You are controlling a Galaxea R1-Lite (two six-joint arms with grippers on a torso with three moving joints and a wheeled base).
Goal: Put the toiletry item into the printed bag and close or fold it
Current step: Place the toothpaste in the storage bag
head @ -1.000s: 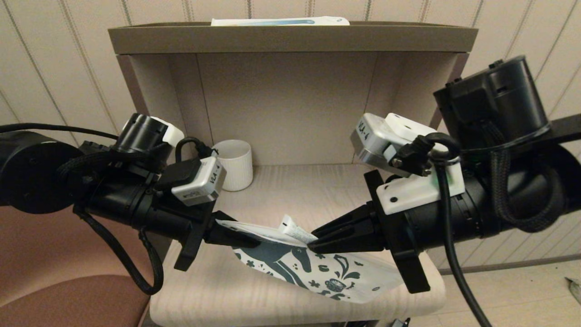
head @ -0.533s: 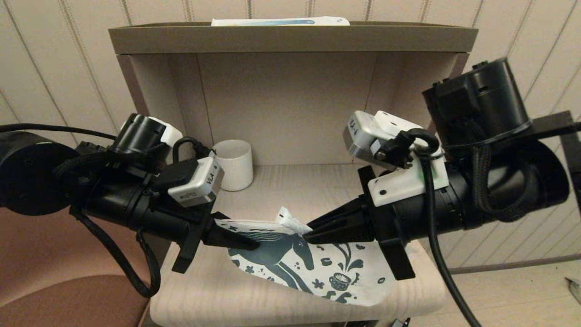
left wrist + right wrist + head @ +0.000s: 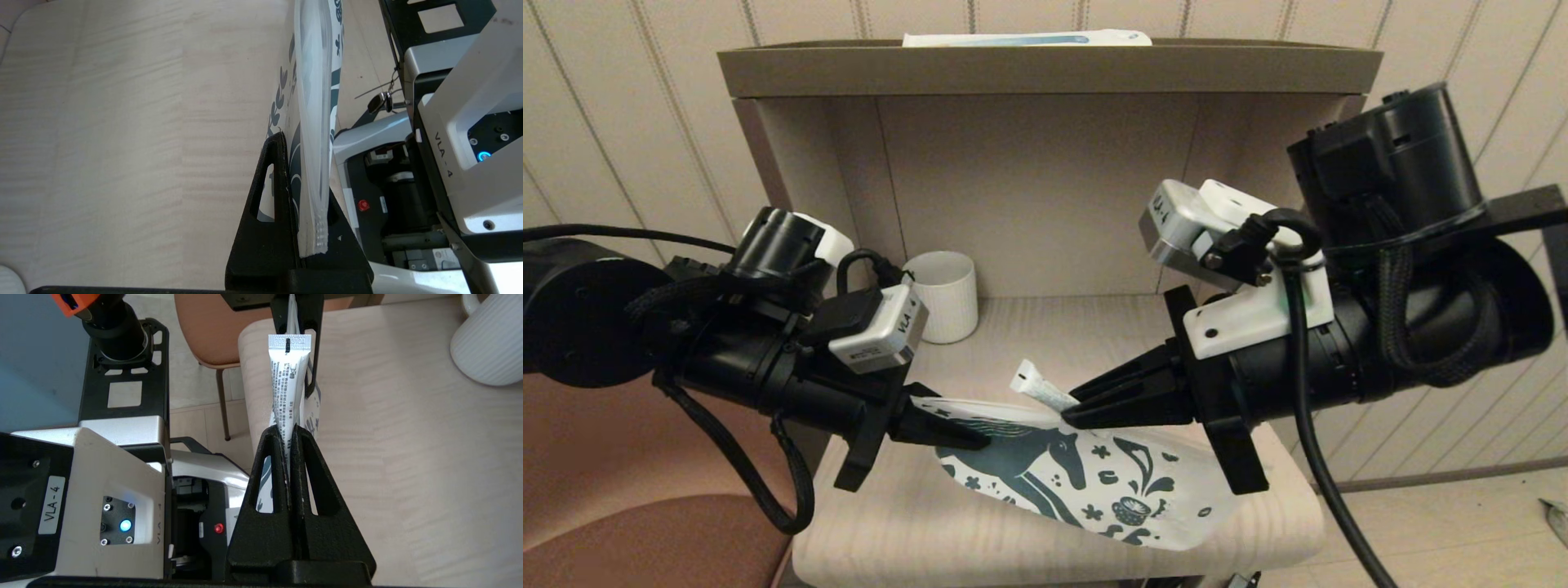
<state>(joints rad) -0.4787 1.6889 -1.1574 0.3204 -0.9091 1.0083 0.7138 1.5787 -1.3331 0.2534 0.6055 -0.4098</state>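
While pinched, tube (image 3: 1036, 385) crimp-end up-left

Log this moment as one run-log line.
left pincer: shut on bag edge | right pincer: shut on tube | tube: crimped end up, above bag mouth, not inside | bag: held up clear of shelf

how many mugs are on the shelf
1. A white ribbed mug stands at the back left of the lower shelf, behind the left arm's wrist camera. The arms cover parts of the shelf, so another could be hidden.
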